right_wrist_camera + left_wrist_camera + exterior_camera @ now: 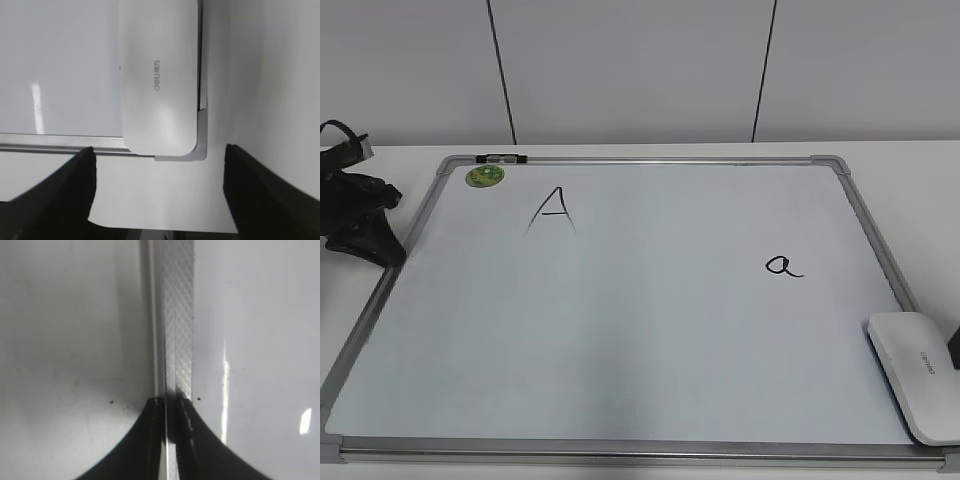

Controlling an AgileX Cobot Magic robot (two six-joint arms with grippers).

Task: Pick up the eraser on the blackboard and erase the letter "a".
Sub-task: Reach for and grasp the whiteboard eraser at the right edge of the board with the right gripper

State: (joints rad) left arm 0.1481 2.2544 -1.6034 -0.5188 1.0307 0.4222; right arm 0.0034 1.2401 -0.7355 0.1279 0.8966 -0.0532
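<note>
Right hand (157, 192) spread wide, lined up short of eraser (159, 75) on blackboard (620, 330) corner for pickup. Left hand (172, 402) clenched, parked over frame edge.

One board (620, 340), one eraser (918, 373), one green magnet (485, 176), one small black clip (501, 158) on the top frame edge. Two marker letters: one capital "A" (552, 211), one lowercase "a" (783, 265). Two grippers: the left gripper (362, 222) dark at the board's left edge in the exterior view, and the right gripper (157, 192) with both fingers in the right wrist view; four grey corner pieces countable in the exterior view, the near two only partly in frame.
</note>
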